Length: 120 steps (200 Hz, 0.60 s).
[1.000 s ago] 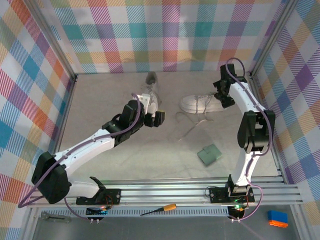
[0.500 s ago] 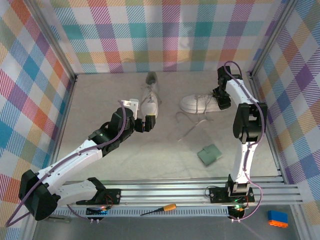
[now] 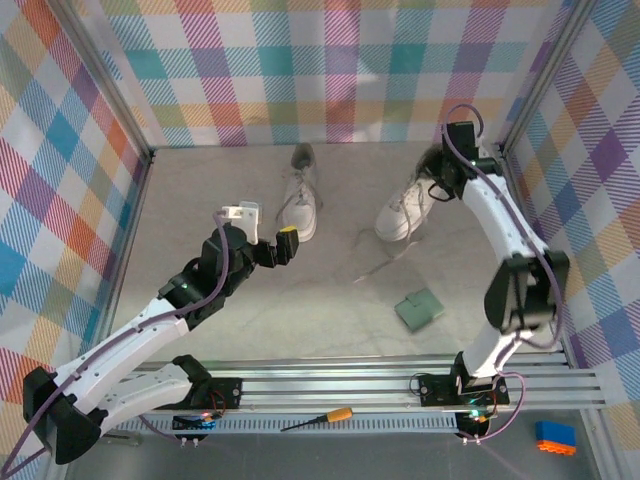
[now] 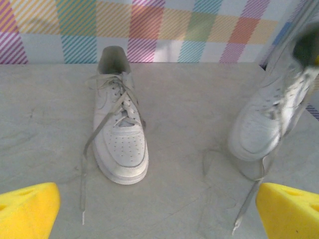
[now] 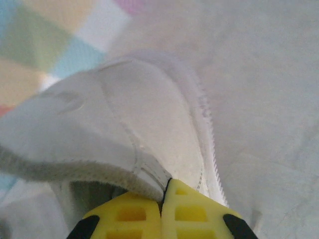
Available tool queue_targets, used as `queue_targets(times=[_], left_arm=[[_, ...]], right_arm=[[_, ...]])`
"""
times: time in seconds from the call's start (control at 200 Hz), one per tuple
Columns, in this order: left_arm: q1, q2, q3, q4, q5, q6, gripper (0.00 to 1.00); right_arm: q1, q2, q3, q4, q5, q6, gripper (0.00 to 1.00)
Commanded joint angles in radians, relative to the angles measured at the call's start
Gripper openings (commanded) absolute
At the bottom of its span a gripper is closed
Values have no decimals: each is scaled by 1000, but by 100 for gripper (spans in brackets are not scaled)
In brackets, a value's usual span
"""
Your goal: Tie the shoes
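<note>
At far right of table (image 3: 180,290), R pincer (image 5: 163,191) is clenched on heel collar of R shoe (image 3: 405,212); heel sits in the pincer, toe angled toward table centre, laces (image 3: 375,262) trailing loose. L shoe (image 4: 121,142) lies flat nr back wall (image 3: 330,70), straight ahead of L pincer (image 3: 278,245) w/ clear gap. L pincer spread wide, holding nothing.
</note>
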Motion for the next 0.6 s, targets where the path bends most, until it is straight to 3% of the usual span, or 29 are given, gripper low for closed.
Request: queue_targets(times=[0.0, 0.105, 0.215, 0.405, 0.595], left_arm=[[-7, -17, -35, 103, 62, 38, 100], [-7, -13, -45, 123, 83, 51, 100], [-8, 0, -72, 184, 115, 69, 100], [-8, 34, -76, 249, 169, 71, 100], [-8, 81, -45, 267, 178, 71, 100]], right_arm=[[28, -195, -110, 331, -120, -197, 0], [32, -344, -222, 473, -229, -282, 0], [31, -476, -263, 468, -252, -363, 0], [30, -668, -245, 323, -113, -509, 0], [30, -765, -129, 214, 40, -609, 0]])
